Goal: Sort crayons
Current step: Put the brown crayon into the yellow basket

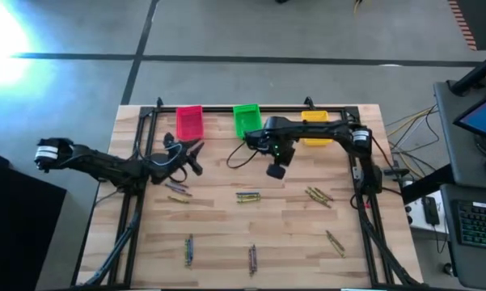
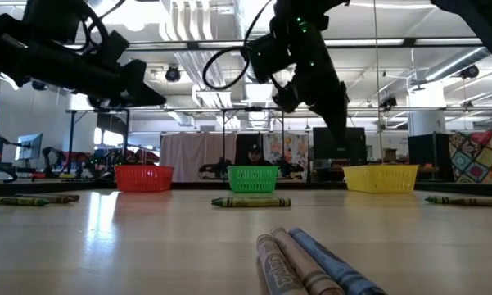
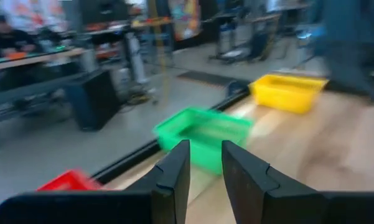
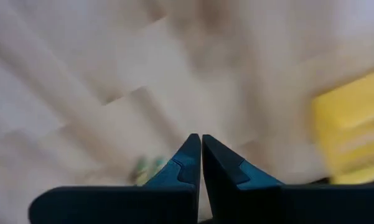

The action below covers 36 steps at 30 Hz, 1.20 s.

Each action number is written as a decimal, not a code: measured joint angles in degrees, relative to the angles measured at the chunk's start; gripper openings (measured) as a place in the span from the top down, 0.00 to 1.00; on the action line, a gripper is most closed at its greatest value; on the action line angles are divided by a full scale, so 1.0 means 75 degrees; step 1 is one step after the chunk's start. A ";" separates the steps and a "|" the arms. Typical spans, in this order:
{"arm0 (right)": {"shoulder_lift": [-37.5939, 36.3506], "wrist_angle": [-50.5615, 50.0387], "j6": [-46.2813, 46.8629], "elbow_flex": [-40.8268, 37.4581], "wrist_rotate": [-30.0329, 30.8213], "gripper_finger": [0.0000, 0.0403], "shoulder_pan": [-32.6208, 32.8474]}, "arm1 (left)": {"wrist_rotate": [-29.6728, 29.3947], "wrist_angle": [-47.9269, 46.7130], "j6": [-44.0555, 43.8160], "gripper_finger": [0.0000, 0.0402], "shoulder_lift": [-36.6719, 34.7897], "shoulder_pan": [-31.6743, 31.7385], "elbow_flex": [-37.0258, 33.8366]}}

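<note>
Two robot arms work over a wooden table (image 1: 226, 234), both raised w/ nothing held. Left gripper (image 1: 196, 155) hangs near the pink bin (image 1: 189, 122), fingers a little apart w/ empty space between them in its wrist view, which looks toward the green bin (image 3: 202, 134) and yellow bin (image 3: 289, 92). Right gripper (image 1: 276, 170) hangs in front of the gap between the green and yellow bins, fingers pressed together on nothing; its wrist view looks down at bare wood, a greenish crayon blur, and a yellow bin edge. Crayons lie in 6 small clusters, all on the table, well apart from the bins: one by the left arm (image 1: 178, 191), one at centre (image 1: 248, 196), one right of centre (image 1: 319, 195), and three nearer the front edge at left (image 1: 189, 250), middle (image 1: 252, 258) and right (image 1: 335, 242). Exact stick count per cluster is too small to tell; low view shows approx. 3 in the nearest cluster (image 2: 311, 260). Bins: 3, in a row along the far edge. Judgement: looks like a between-picks step, i.e. sorting barely begun. Next move prob. calls for the right gripper to spread its fingers, drop onto a nearby cluster, and pinch one thin stick flat on wood, which needs precise alignment.
</note>
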 joint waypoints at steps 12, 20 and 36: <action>-0.2124 0.1428 0.0756 -0.2620 0.0941 0.97 0.0279 | 0.1182 -0.0196 -0.1484 0.81 0.0740 -0.0524 0.0133; -0.5263 0.2795 0.1835 -0.5703 0.0760 0.83 0.0896 | 0.1278 -0.0178 -0.1645 0.81 0.0830 -0.0726 0.0127; -0.6786 0.7961 0.2598 -0.8569 0.0938 0.69 0.1084 | 0.1579 -0.1734 -0.0358 0.69 0.1532 0.0193 0.2227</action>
